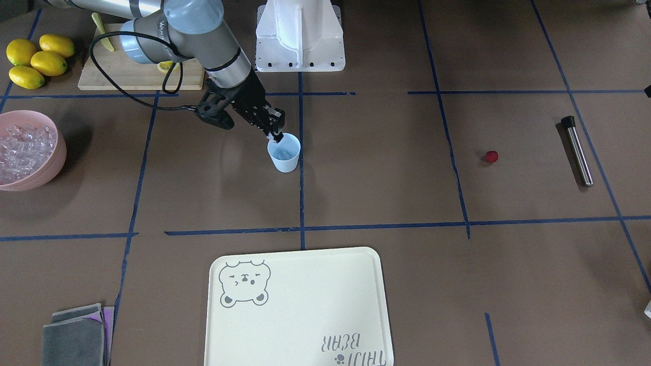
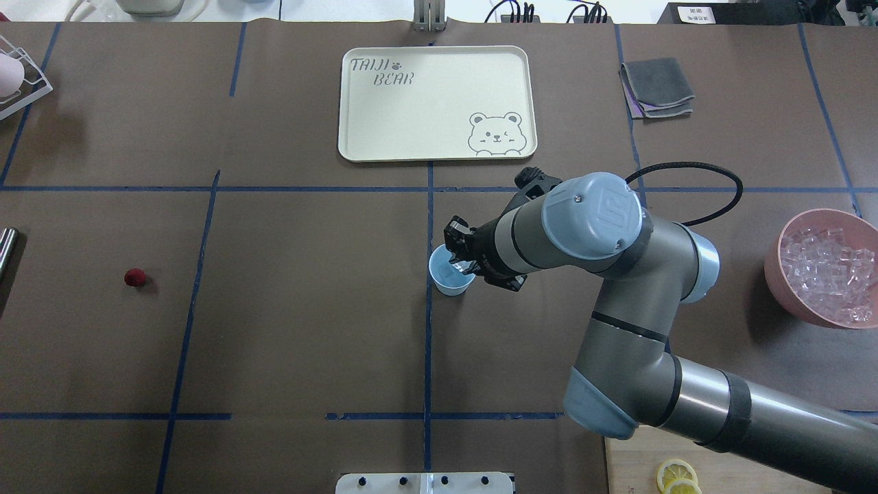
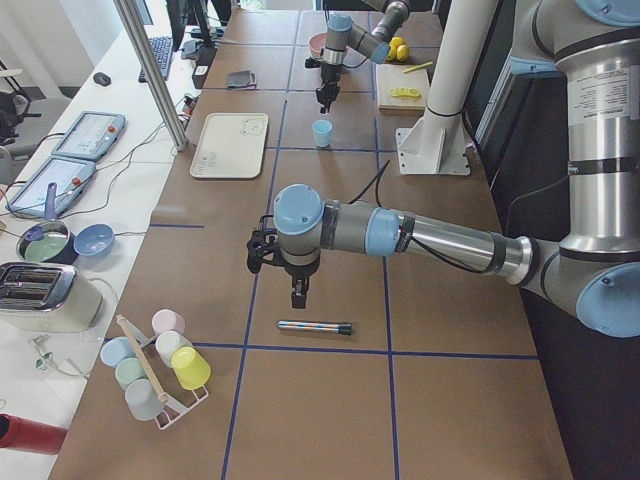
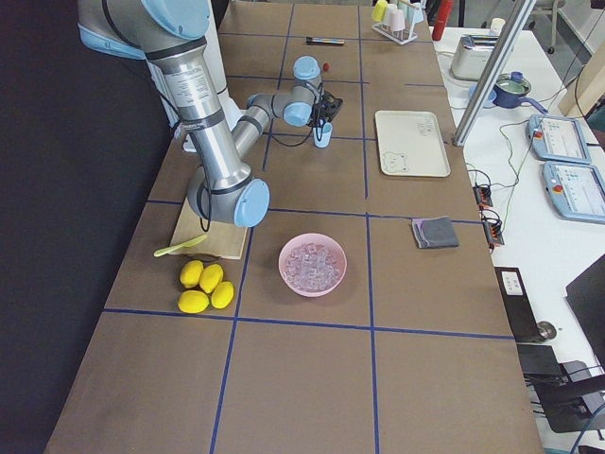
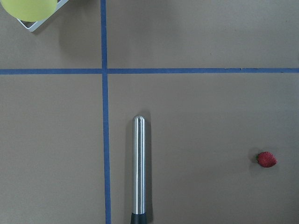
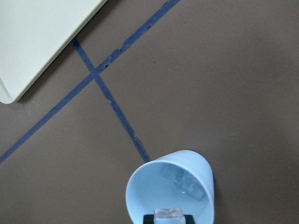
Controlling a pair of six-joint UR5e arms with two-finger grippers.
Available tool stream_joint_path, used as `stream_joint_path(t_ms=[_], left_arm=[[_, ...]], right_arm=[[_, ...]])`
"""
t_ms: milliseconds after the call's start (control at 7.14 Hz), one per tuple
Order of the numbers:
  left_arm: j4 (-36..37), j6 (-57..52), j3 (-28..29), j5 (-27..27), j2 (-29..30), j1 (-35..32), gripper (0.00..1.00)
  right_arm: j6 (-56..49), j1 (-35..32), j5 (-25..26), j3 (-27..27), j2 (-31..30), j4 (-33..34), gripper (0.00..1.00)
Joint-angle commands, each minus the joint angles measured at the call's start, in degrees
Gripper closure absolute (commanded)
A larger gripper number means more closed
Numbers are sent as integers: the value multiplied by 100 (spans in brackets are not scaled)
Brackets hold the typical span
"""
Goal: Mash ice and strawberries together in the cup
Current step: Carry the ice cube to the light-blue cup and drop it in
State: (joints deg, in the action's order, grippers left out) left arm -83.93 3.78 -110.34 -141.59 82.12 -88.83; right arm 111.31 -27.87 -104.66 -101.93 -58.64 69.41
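Observation:
The pale blue cup [image 1: 284,155] stands upright near the table's middle line. My right gripper [image 1: 276,136] hangs over its rim, shut on a clear ice cube [image 6: 168,215] just above the opening. More ice [image 6: 180,179] lies inside the cup [image 6: 170,186]. A tiny red strawberry [image 1: 491,156] lies alone on the table far from the cup, also in the left wrist view [image 5: 266,159]. My left gripper [image 3: 298,296] hovers above a steel muddler [image 5: 139,168]; I cannot tell whether it is open or shut.
A pink bowl [image 2: 778,274] full of ice sits on my right side. Lemons [image 1: 38,60] and a wooden cutting board [image 1: 137,76] lie near the base. A cream bear tray [image 1: 297,315], a grey cloth [image 1: 76,335] and a cup rack [image 3: 160,365] are also on the table.

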Motion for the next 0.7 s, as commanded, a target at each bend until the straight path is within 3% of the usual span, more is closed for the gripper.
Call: stream_joint_path(t_ms=[0, 140, 280, 420, 560], left_arm=[[0, 0, -5, 0, -29, -3, 0], [0, 0, -13, 0, -47, -3, 0], [0, 0, -13, 0, -47, -3, 0], [0, 0, -5, 0, -47, 6, 0], [0, 0, 39, 0, -47, 6, 0]], right_arm=[[76, 54, 69, 155, 116, 2, 97], [75, 63, 77, 156, 81, 2, 95], [67, 63, 77, 165, 72, 2, 9], [75, 63, 138, 156, 89, 2, 0], [84, 63, 139, 104, 89, 2, 0]])
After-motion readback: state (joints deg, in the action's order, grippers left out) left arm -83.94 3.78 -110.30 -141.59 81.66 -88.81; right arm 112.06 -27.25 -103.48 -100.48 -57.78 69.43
